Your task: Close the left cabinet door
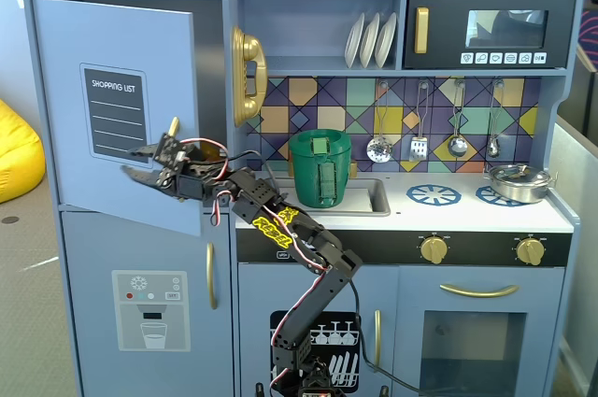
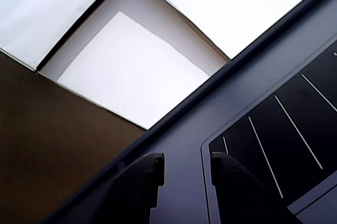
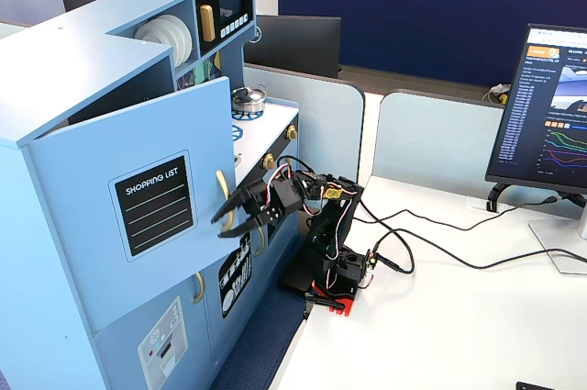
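against one left cabinet door (image 1: 112, 107) still ajar, one pincer (image 1: 140, 162) spread open, empty

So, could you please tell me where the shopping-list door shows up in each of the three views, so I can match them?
A fixed view: the left cabinet door is upper left, ajar, with the gripper at its lower part.
Wrist view: its dark face fills the lower right, with the gripper at bottom centre.
Another fixed view: left of centre.
Shared landmark: the chalkboard panel.
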